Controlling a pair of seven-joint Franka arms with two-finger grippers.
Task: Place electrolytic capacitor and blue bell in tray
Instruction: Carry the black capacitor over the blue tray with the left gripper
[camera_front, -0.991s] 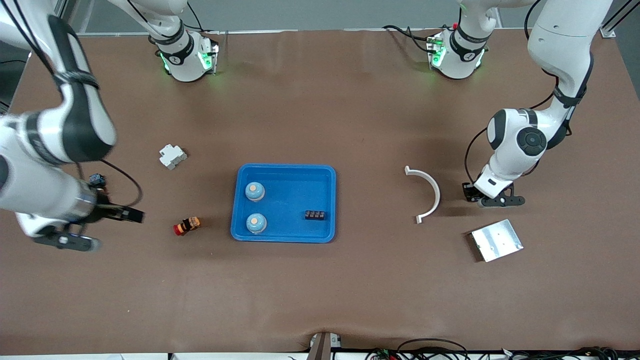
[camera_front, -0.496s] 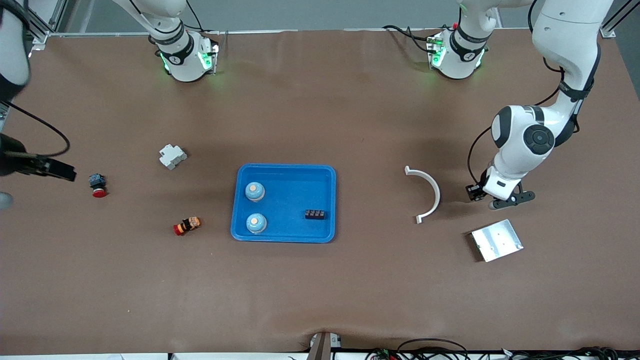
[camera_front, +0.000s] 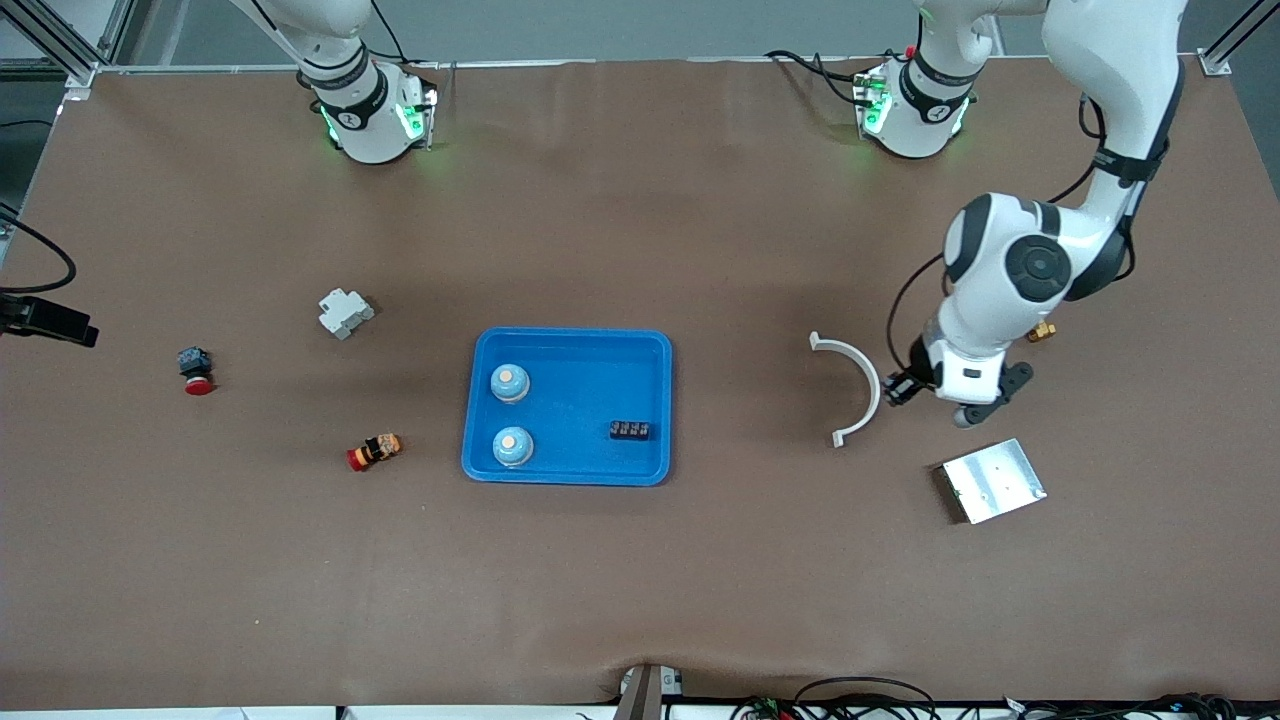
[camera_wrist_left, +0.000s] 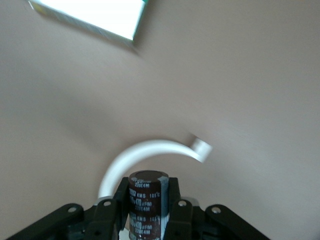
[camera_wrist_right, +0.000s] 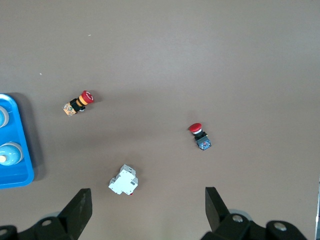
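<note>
The bright-blue tray lies mid-table. Two blue bells stand in it at the end toward the right arm. My left gripper is shut on the dark brown electrolytic capacitor and holds it over the table beside the white arc. My right gripper is open and empty, high above the table at the right arm's end. Only a dark part of it shows at the edge of the front view. A corner of the tray and both bells show in the right wrist view.
A black terminal block lies in the tray. The white arc and a silver plate lie toward the left arm's end. A white breaker, a red push button and a red-yellow stop button lie toward the right arm's end.
My right arm has pulled away to its end of the table, nearly out of the front view. My left gripper has moved with the capacitor toward the white arc.
</note>
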